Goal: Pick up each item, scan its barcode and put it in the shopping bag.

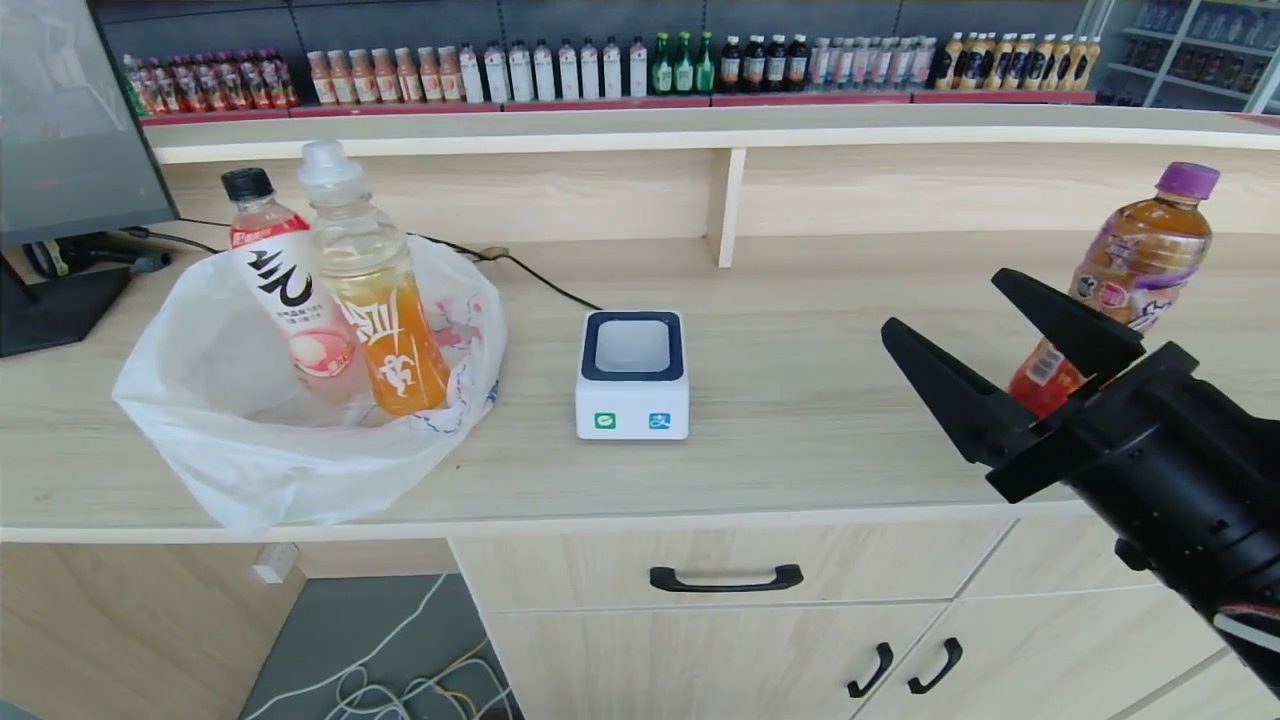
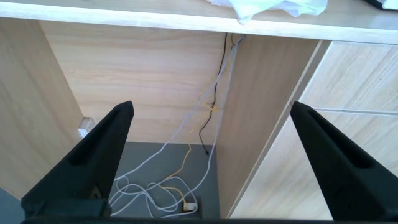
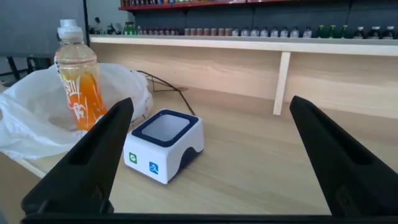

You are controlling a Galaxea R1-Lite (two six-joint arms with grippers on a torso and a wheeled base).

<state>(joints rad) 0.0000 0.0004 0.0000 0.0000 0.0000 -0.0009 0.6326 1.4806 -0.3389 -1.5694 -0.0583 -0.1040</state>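
The purple-capped bottle [image 1: 1140,270] stands upright on the counter [image 1: 800,420] at the robot's right, just beyond the right gripper [image 1: 945,300], whose fingers are spread wide and empty. A good grasp, I judge, straddles the bottle's middle squarely, leaving the label free to face the scanner [image 1: 632,372].

Matt wood counter [image 1: 800,400], glossy plastic bottles [image 1: 385,300]

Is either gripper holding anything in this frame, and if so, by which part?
Nothing is held. The left gripper and the right gripper are both open and empty; the purple-capped bottle stands ungripped on the counter.
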